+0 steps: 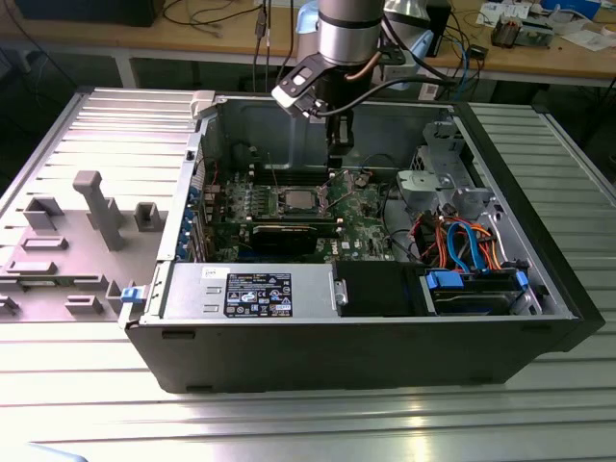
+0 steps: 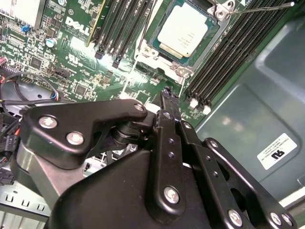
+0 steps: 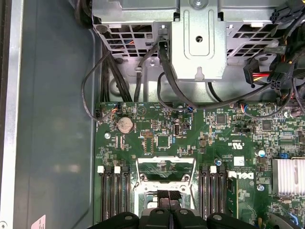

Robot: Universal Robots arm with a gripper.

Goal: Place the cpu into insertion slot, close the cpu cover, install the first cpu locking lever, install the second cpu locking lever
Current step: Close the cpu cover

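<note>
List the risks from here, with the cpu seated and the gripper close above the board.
1. A thin locking lever juts free beside the cpu; the gripper might slip off it.
2. Memory slots sit close on both sides of the cpu cover, so a slip could well strike them.

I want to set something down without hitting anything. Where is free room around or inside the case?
Free: the ribbed table in front of the case, and the bare case panel beside the motherboard. Crowded: the cables by the drive cage.
</note>
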